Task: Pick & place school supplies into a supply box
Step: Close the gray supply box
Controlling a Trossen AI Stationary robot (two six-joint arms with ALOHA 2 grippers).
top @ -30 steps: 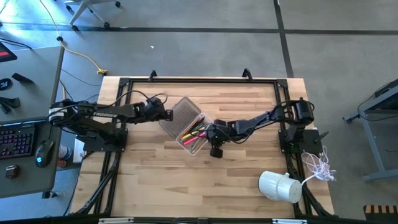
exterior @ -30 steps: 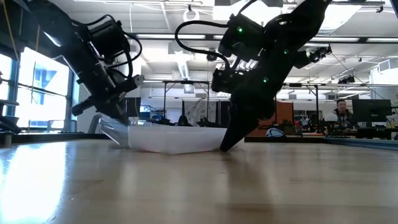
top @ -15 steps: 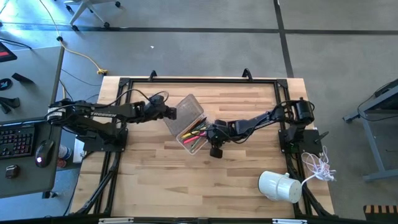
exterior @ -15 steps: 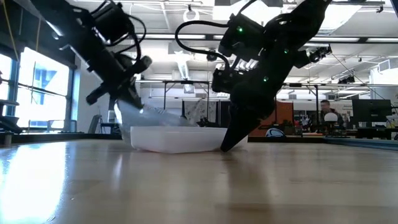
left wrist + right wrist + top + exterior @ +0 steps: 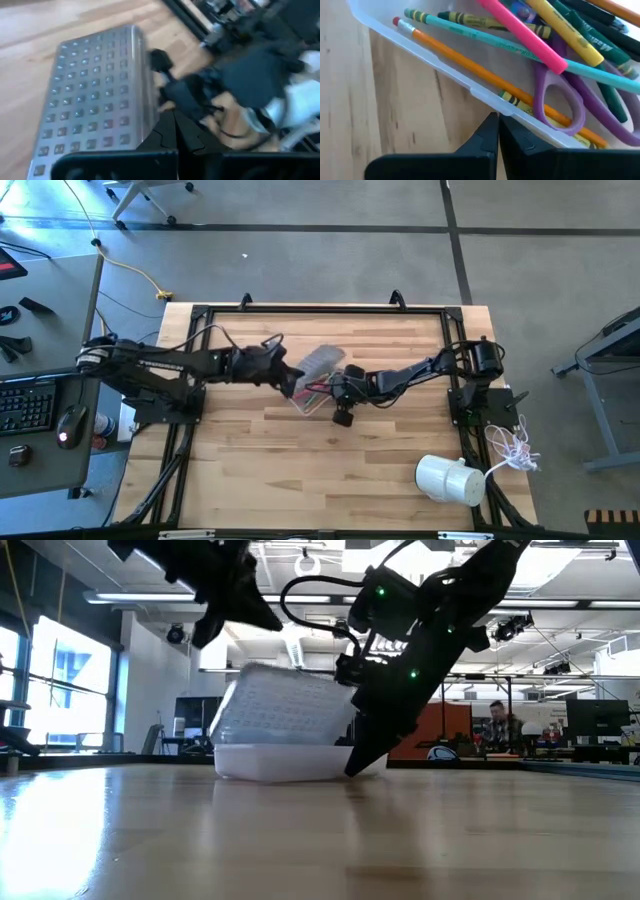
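Ribbed greyish lid (image 5: 285, 705) stands half-raised over our small clear plastic supply box (image 5: 312, 393) of pens and purple scissors (image 5: 570, 107); left tool (image 5: 288, 377) clenched beside it; right tool (image 5: 338, 387) clenched at the box wall on the wooden surface (image 5: 380, 470).

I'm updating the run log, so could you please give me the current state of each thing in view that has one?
supply box: on the table, supplies inside.
lid: half closed, tilted up over the box.
purple scissors: lying in the box, blades hidden.
left gripper: shut, clear of the lid.
right gripper: shut, at the box's wall.
white cylinder: lying on its side.
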